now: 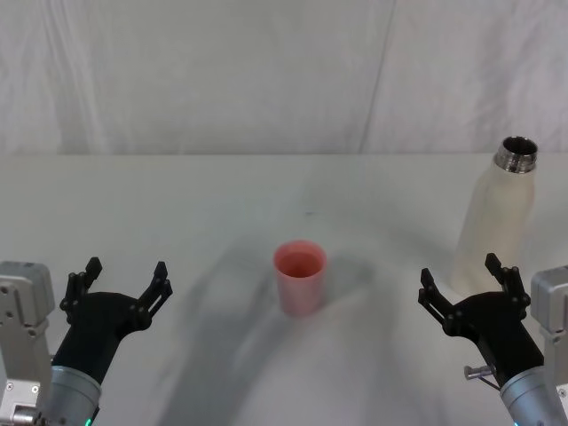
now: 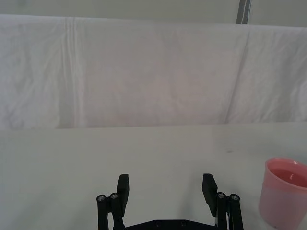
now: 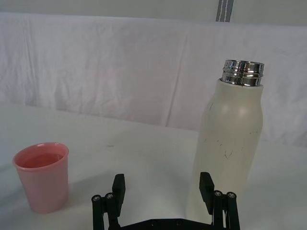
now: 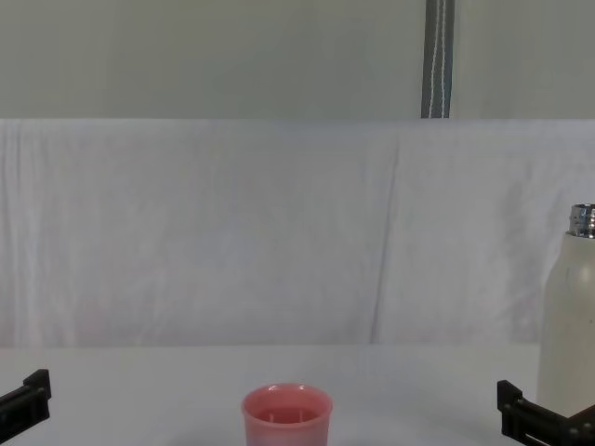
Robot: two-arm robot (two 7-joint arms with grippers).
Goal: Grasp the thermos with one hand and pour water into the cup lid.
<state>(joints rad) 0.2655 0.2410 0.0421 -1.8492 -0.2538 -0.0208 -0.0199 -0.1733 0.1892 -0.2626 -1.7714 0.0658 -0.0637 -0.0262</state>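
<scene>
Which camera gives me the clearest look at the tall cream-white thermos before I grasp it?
The right wrist view: the tall cream-white thermos with the steel threaded neck stands close, upright, just beyond the open right gripper. The head view shows it from above, open-mouthed; the chest view cuts it at the edge.

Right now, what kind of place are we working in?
Probably a staged test bench: a plain white table, a white cloth backdrop, and just a thermos and pink cup lid.

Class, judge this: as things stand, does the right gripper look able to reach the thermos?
Probably yes. The right gripper is open just short of the upright thermos, with nothing between them; the cup lid stands well off toward the centre.
</scene>
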